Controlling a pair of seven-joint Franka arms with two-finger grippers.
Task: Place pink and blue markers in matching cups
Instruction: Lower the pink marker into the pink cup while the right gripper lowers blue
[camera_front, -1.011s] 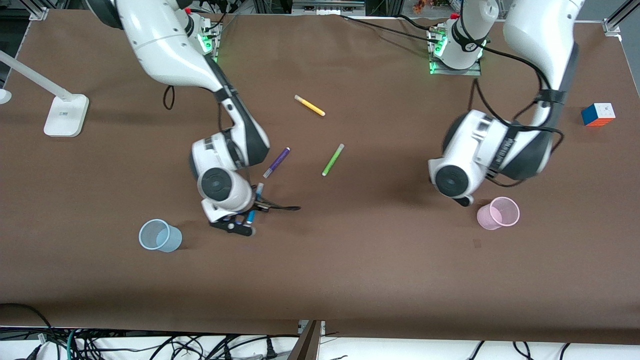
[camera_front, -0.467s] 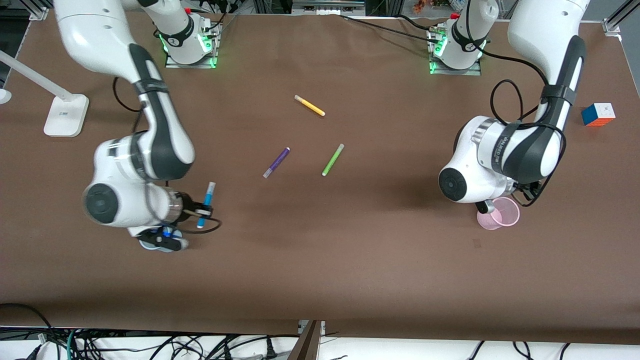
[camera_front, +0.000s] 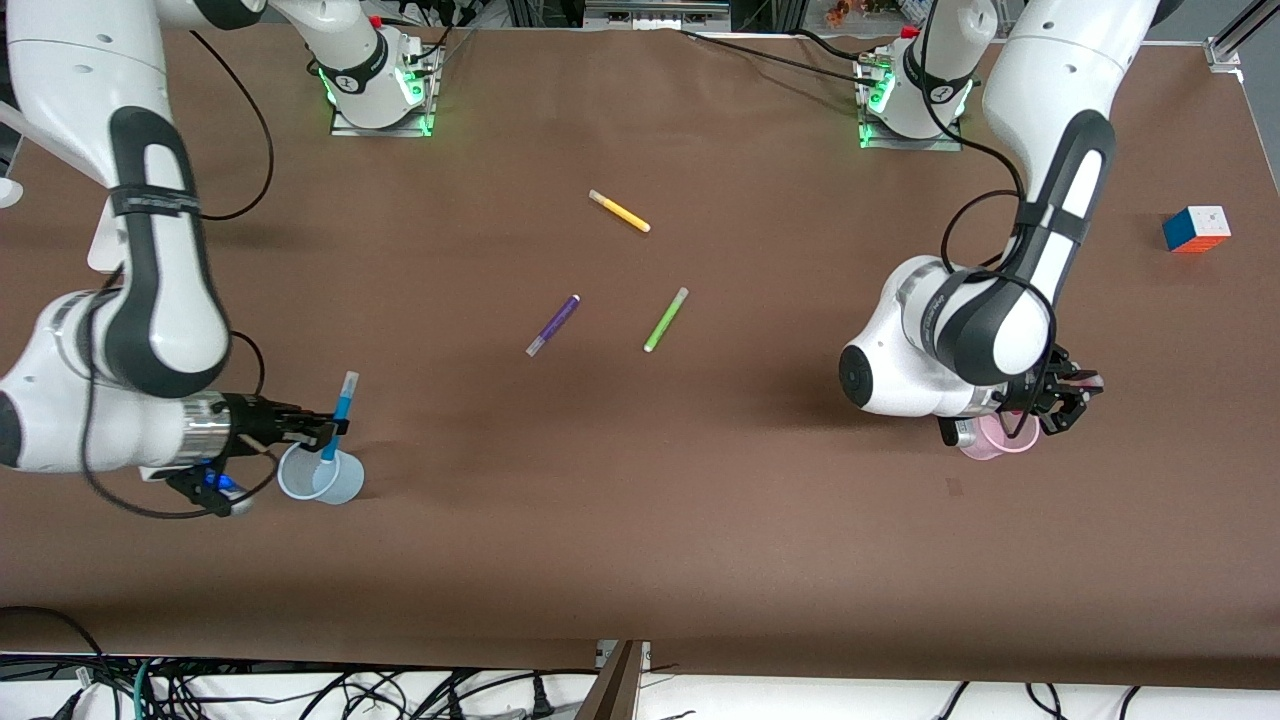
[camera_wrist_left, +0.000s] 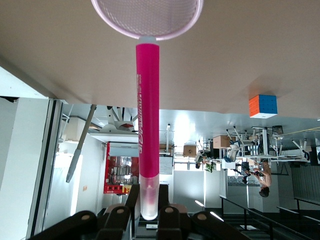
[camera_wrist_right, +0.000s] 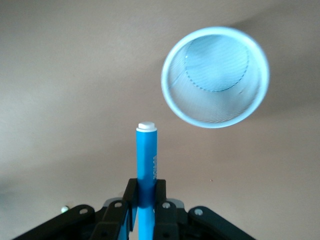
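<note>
Wrist views: each pincer grips its marker, blue marker above empty blue cup, pink marker above empty pink cup.

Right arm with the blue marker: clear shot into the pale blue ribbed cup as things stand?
Probably yes. The right gripper is shut on the blue felt-tip marker beside the pale blue ribbed plastic cup, whose open mouth looks empty. The marker's tip is offset from the rim, so it needs a small shift.

- the pink cup is partly hidden in the front view by the left arm's wrist and the left gripper.
- the pink cup's rim is cut off by the left wrist view's edge.
- the blue marker has its gripped end cut off by the right wrist view's edge.
</note>
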